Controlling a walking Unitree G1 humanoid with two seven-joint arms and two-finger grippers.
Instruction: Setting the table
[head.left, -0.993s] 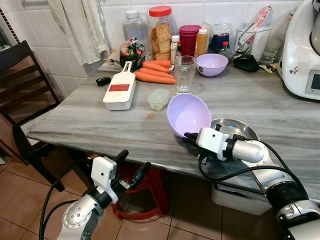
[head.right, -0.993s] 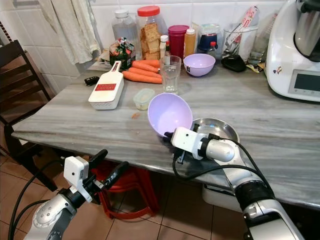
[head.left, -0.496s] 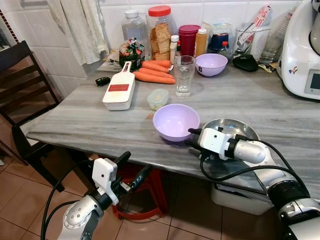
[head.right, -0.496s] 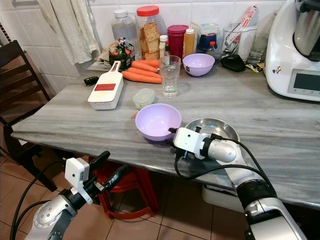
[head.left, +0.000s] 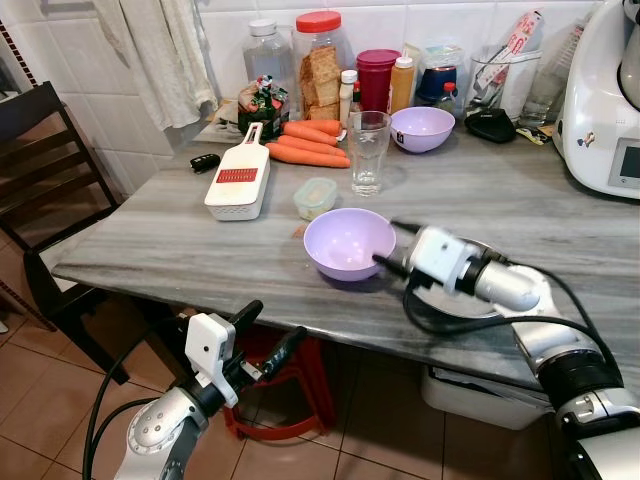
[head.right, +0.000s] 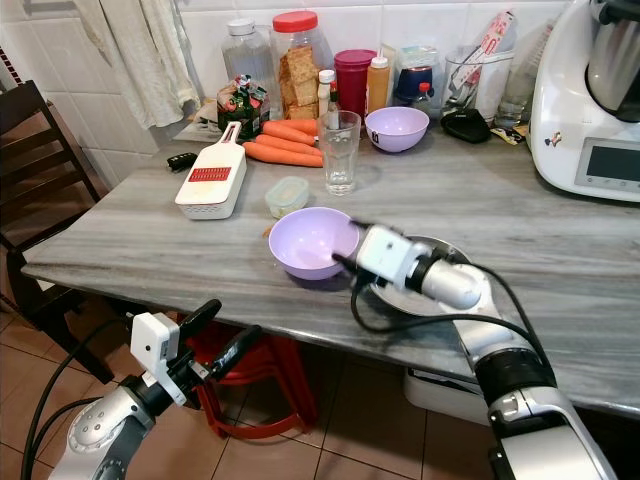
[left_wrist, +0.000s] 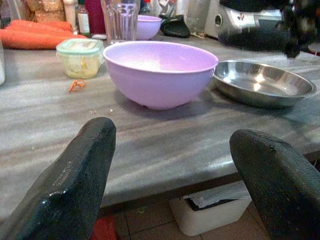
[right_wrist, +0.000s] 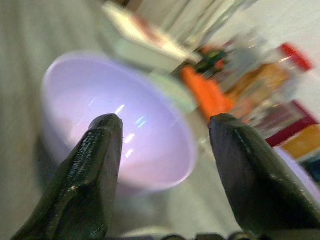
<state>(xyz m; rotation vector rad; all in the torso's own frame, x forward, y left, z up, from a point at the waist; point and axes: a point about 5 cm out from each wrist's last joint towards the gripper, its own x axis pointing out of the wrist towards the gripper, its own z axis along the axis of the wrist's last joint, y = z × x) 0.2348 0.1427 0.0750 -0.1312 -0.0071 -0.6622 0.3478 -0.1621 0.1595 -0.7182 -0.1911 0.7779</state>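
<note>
- Take the lilac bowl (head.left: 349, 243) as your landmark: it sits upright on the grey marble table (head.left: 170, 250), near the front edge, open side up.
- Your right gripper (head.left: 385, 262) is just beside the bowl's right rim, its black fingers (right_wrist: 92, 165) spread wide with the bowl seen between them in the right wrist view; nothing is held. That wrist view is blurred.
- A steel dish (left_wrist: 262, 82) lies just right of the bowl, under the right forearm, close to it; you cannot tell whether they touch.
- Behind the bowl, to its left, stands a small lidded container (head.left: 316, 197), with an orange scrap (left_wrist: 76, 86) on the table near it.
- Directly behind the bowl stands a clear glass (head.left: 369, 150), and further back a second lilac bowl (head.left: 423, 128) by the wall.
- Behind and left of the bowl you have a white grater (head.left: 240, 180) and a row of carrots (head.left: 307, 144).
- Your left gripper (head.left: 268, 334) hangs below the table edge, in front and left of the bowl, fingers wide apart and empty, pointed toward the bowl.
</note>
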